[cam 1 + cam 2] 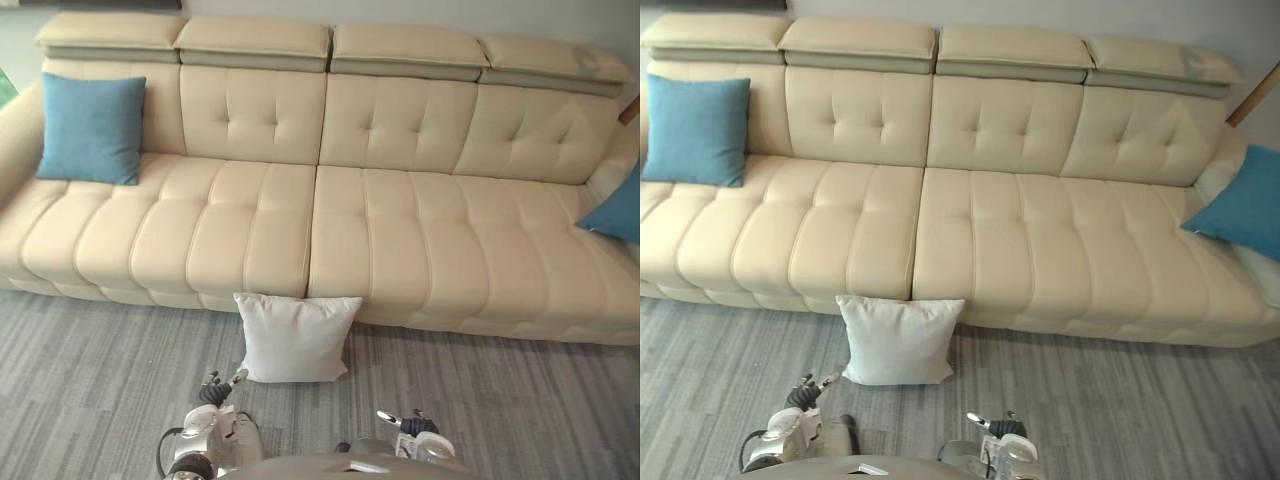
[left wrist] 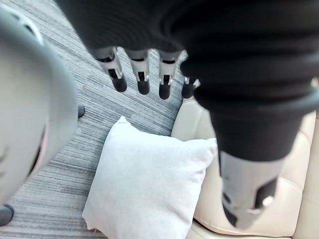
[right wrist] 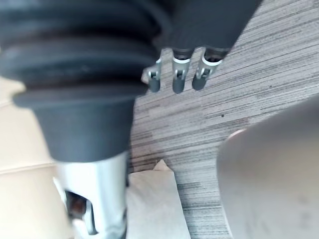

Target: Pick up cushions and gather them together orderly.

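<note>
Standing on edge against sofa [image 1: 400, 250], white cushion [image 1: 295, 338], face outward; left hand [image 1: 215, 390], right hand [image 1: 410, 424] near, fingers [image 2: 142, 79] straight, empty

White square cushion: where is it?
Left eye view, centre: the white cushion leans against the cream leather sofa, on grey carpet, before the left hand.

Low in front of me, my left hand [image 1: 216, 391] and right hand [image 1: 408, 424] hover side by side but apart, wrists under their dark ribbed covers. My left fingers [image 2: 142, 82] reach straight out in a row, thumb [image 2: 243, 196] set apart. My right fingers [image 3: 178, 80] are straight too, grasping nothing.
</note>
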Robot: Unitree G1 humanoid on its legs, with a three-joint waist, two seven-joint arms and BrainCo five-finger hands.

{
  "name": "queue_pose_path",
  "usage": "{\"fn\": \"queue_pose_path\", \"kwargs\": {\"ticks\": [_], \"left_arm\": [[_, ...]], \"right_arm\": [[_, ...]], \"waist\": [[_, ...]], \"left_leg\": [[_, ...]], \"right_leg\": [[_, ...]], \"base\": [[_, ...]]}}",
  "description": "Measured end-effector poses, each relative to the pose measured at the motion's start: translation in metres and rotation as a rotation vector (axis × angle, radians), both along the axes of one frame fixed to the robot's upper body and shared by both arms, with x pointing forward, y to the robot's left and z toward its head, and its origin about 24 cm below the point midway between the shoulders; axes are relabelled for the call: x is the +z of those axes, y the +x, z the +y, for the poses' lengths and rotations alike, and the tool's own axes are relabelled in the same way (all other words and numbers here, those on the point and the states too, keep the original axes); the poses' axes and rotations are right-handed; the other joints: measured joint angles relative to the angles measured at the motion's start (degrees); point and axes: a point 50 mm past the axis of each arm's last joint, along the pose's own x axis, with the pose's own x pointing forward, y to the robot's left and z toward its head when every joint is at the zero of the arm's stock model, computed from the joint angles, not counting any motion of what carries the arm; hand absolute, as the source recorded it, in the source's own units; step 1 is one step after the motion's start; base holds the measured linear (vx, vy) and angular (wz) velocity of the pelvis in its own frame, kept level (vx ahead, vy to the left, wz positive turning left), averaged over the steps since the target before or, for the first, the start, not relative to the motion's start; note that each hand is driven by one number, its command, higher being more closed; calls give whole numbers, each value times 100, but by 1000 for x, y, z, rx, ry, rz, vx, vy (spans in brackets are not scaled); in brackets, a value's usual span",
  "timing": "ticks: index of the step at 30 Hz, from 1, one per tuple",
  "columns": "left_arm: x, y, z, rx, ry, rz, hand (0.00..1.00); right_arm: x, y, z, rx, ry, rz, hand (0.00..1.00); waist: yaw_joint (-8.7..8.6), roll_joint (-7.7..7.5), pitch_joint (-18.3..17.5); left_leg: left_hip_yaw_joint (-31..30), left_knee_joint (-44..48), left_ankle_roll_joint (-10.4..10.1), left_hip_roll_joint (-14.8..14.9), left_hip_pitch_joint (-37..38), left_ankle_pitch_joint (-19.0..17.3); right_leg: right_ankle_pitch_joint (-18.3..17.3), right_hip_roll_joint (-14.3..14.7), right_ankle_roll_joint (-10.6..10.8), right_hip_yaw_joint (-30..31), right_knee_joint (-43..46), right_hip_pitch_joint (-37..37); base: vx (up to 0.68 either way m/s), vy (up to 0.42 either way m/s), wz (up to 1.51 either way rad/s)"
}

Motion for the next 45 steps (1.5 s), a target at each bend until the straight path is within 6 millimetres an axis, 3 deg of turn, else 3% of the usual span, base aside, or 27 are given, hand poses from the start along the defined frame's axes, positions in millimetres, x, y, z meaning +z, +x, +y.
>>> {"fn": "queue_pose_path", "kwargs": {"ticks": [2,4,5,6,9,12,18,22,26,28,33,37,41,44,45], "left_arm": [[-1,-3,1,18,-7,8,0],[-1,-4,2,20,-7,10,0],[-2,-4,1,27,-11,9,0],[-2,-5,0,30,-15,10,0],[-3,-6,-7,38,-34,13,0],[-3,-6,-7,37,-36,14,0],[-1,0,-5,35,-27,-4,0],[4,11,1,42,3,-29,0],[20,39,9,61,41,-121,0],[24,46,14,74,55,-148,0],[56,87,39,200,75,-303,0],[88,128,41,230,65,-434,0],[149,184,39,227,65,-666,0],[197,214,38,184,87,-817,0],[205,218,37,175,91,-839,0]], "right_arm": [[2,3,2,11,-3,-19,0],[2,2,2,14,-4,-20,0],[1,2,2,16,-4,-22,0],[1,1,0,16,-7,-15,0],[2,2,-8,3,-23,-15,0],[0,-1,-7,4,-19,1,0],[1,3,-4,9,-15,-8,0],[6,19,1,72,-33,-44,0],[27,65,10,143,-78,-178,0],[35,78,12,166,-92,-222,0],[72,131,7,181,-165,-387,0],[109,174,8,163,-206,-517,0],[173,226,7,162,-270,-702,0],[235,257,3,155,-334,-878,0],[244,260,1,148,-345,-899,0]], "waist": [[-31,-12,0],[-53,-39,-10],[-60,-71,-32],[-51,-60,-87],[-72,119,-91],[-50,115,-87],[-41,90,-87],[-28,63,6],[34,111,528],[54,134,709],[28,190,1183],[-27,184,1487],[-61,196,1810],[-78,195,2088],[-78,200,2116]], "left_leg": [[-33,-37,-10,-11,176,-24],[-89,-30,-38,-110,176,-25],[-205,1,-92,-209,122,-27],[-273,22,-139,-230,29,-7],[-576,145,-189,-107,-163,23],[-734,268,-278,55,-162,-44],[-816,506,-233,31,-413,-215],[-896,790,-166,-30,-920,-277],[-1003,1408,-86,-15,-1874,-340],[-1020,1593,-89,-9,-2090,-380],[-1077,2316,-43,118,-3465,-400],[-1050,2424,10,163,-4251,-266],[-1052,2693,139,157,-5228,-104],[-1088,2876,153,164,-5838,-49],[-1103,2905,151,163,-5942,-41]], "right_leg": [[-247,28,-62,-19,364,-247],[-31,68,-132,31,-189,-197],[-203,41,-150,119,-531,-90],[-462,23,-33,146,-856,13],[-437,191,-51,-60,-907,-30],[-462,322,-96,-210,-1004,149],[-506,294,-72,-297,-1050,115],[-554,239,-30,-301,-793,-354],[-684,179,-42,-240,-37,-1350],[-743,170,-50,-168,209,-1612],[-754,209,-111,-32,927,-3029],[-525,228,-128,38,986,-3816],[-401,212,-85,125,1337,-4843],[-388,206,-93,139,1597,-5473],[-385,206,-96,134,1634,-5572]], "base": [[-21,-62,13],[1,-118,27],[78,-138,35],[90,-138,29],[98,-138,20],[67,-69,11],[60,27,9],[-10,43,7],[-148,17,3],[-154,-4,-6],[-201,-4,-9],[-142,5,-10],[-74,-3,-1],[-45,-18,2],[-32,-23,7]]}}
